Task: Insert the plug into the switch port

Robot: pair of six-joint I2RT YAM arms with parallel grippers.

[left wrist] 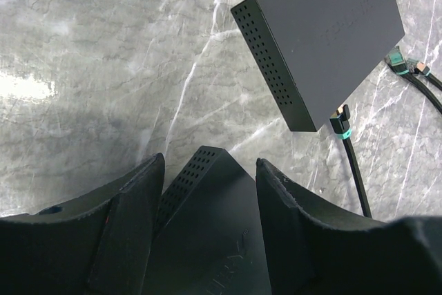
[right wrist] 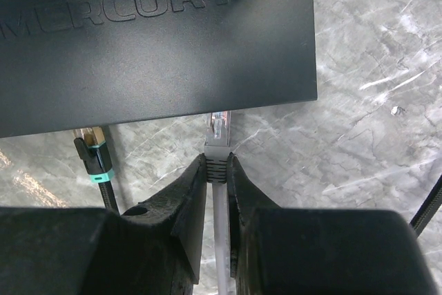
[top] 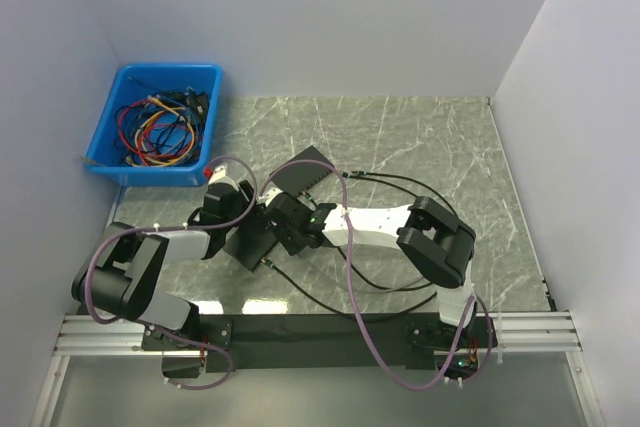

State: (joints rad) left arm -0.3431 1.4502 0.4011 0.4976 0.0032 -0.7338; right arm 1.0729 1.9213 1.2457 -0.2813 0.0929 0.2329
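In the right wrist view my right gripper is shut on the ribbed grey boot of a plug with a pale cable. Its clear tip meets the near edge of the black switch marked MERCURY; the port itself is hidden under that edge. My left gripper straddles a corner of the same switch, still part open. From above, the switch lies between the left gripper and the right gripper.
A black cable's plug with a teal band sits in the switch left of my plug. A second grey switch lies beyond, with its own teal-banded plug. A blue bin holding cables stands at the back left.
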